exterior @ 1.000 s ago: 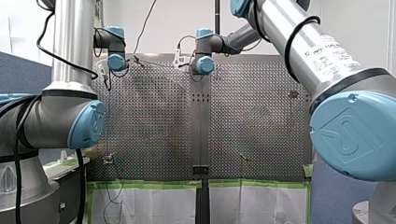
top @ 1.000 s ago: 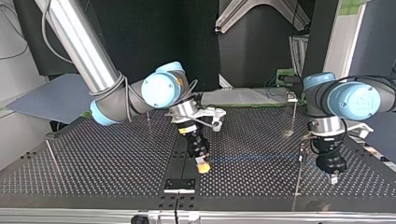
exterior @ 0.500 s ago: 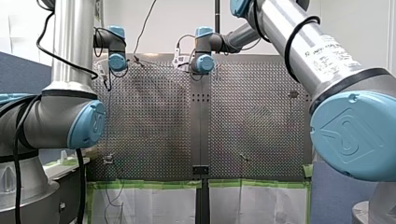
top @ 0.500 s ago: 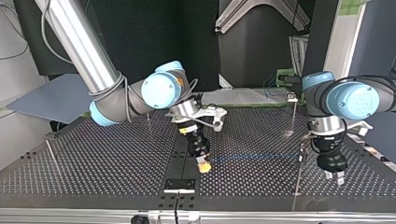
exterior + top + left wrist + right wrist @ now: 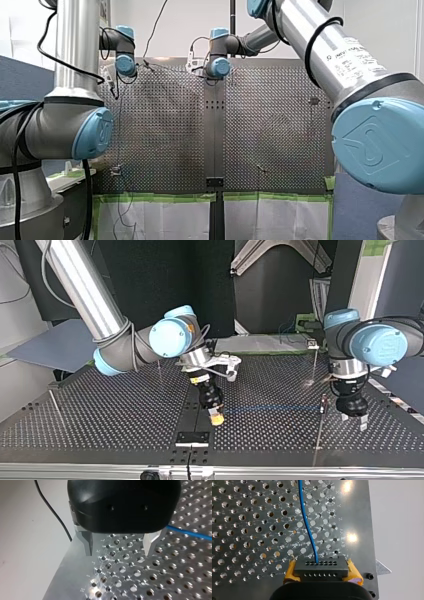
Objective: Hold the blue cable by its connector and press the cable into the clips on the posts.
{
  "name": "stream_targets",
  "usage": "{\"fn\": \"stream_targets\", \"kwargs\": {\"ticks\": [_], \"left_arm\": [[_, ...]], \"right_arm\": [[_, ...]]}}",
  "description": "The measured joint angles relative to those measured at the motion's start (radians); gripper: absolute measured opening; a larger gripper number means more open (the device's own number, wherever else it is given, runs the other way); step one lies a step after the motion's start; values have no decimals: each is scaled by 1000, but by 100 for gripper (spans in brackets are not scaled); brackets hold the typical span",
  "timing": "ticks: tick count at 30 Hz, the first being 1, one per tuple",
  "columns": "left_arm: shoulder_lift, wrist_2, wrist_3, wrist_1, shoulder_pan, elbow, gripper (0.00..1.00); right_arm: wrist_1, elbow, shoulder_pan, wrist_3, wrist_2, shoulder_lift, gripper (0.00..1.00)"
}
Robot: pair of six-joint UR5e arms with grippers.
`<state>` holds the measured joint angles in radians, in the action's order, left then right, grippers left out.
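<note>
Two arms over a perforated table (image 5: pixel 100 410).
My right arm's (image 5: pixel 130 345) yellow-padded jaws clamp the blue cable's (image 5: pixel 307 525) black connector (image 5: pixel 321 567) near the table's middle; the cable runs to a post (image 5: pixel 319 427); my left arm's (image 5: pixel 380 342) jaws hang wide, empty.

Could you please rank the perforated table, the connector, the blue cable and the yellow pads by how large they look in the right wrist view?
1. perforated table, filling most of the view.
2. connector.
3. yellow pads, slivers beside the connector.
The blue cable is longer than the connector but far thinner, so unranked.
</note>
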<state>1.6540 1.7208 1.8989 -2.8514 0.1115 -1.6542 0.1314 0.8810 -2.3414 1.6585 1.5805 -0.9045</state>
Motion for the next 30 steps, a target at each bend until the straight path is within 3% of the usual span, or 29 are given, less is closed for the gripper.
{"fn": "stream_targets", "kwargs": {"ticks": [4,11,22,30], "left_arm": [[-39,11,6,-41,6,-37,100],[-109,-45,41,-111,12,-108,100],[-218,-153,24,-207,4,-216,100],[-290,-178,-32,-243,-2,-286,100]], "right_arm": [[-1,0,0,0,-1,-1,0],[-10,0,3,-3,-2,-9,0],[-28,0,10,-8,-2,-32,0],[-37,1,13,-8,-2,-34,0]]}}
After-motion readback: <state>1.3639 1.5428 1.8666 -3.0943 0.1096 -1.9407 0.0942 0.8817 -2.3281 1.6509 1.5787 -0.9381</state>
